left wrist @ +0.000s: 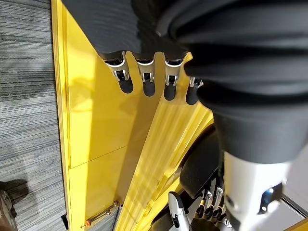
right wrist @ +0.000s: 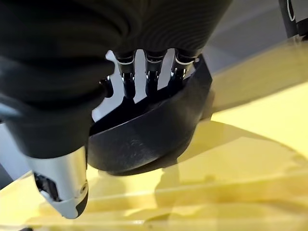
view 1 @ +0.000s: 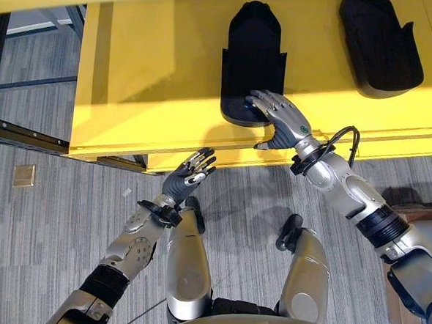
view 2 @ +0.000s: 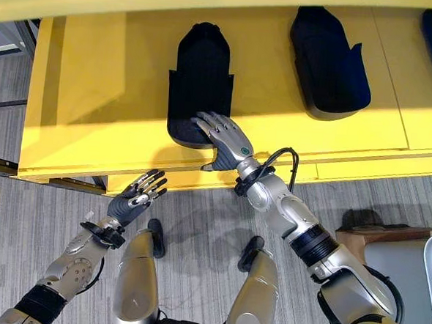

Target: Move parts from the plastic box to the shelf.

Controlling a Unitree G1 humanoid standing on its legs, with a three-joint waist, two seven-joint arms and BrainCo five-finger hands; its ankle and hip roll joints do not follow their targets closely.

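On the yellow shelf (view 1: 155,70) our right hand (view 1: 283,120) lies over the near end of a black part (view 1: 251,61), fingers loosely curved across its rounded rim and thumb down by the shelf's front edge; from the wrist view the fingertips (right wrist: 150,86) dip inside the part's hollow, but they are not holding it. Our left hand (view 1: 187,175) hangs below the shelf front over grey carpet, fingers straight and holding nothing. A second black part (view 1: 381,43) sits farther right, cut off at the top.
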